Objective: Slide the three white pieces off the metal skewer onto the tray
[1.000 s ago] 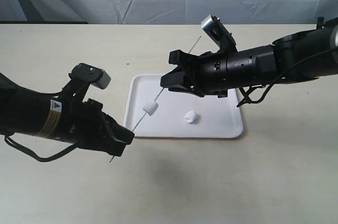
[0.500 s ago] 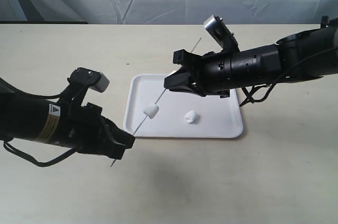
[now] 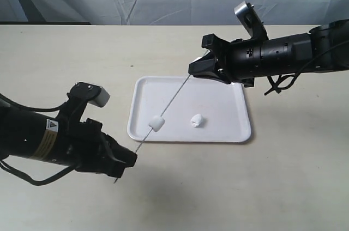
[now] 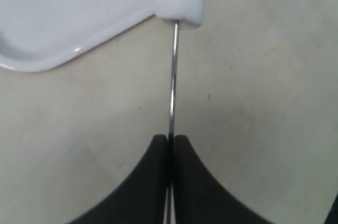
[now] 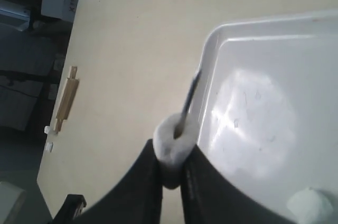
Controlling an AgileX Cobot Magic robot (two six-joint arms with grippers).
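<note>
The left gripper [image 3: 124, 160] is clamped flat on the lower end of the metal skewer [image 3: 172, 101], out over the cream table [image 3: 283, 176] just off the tray [image 3: 240, 133]'s near left corner. From there the thin rod rises on a slant across the tray's left part to the right gripper [image 3: 195, 71], which hangs above the tray's far edge. The right gripper's jaws are closed narrowly on the pinched white piece [image 5: 171, 137], squeezing it between the dark fingers [image 5: 150, 182]. The rod's upper tip sticks out a little beyond this piece. The threaded white piece [image 3: 157, 123] sits low on the skewer, nearer the left gripper than the right but apart from both, above the tray's near left rim. The loose white piece [image 3: 197, 121] lies on the tray floor, off the rod and near the front rim, well apart from either gripper.
</note>
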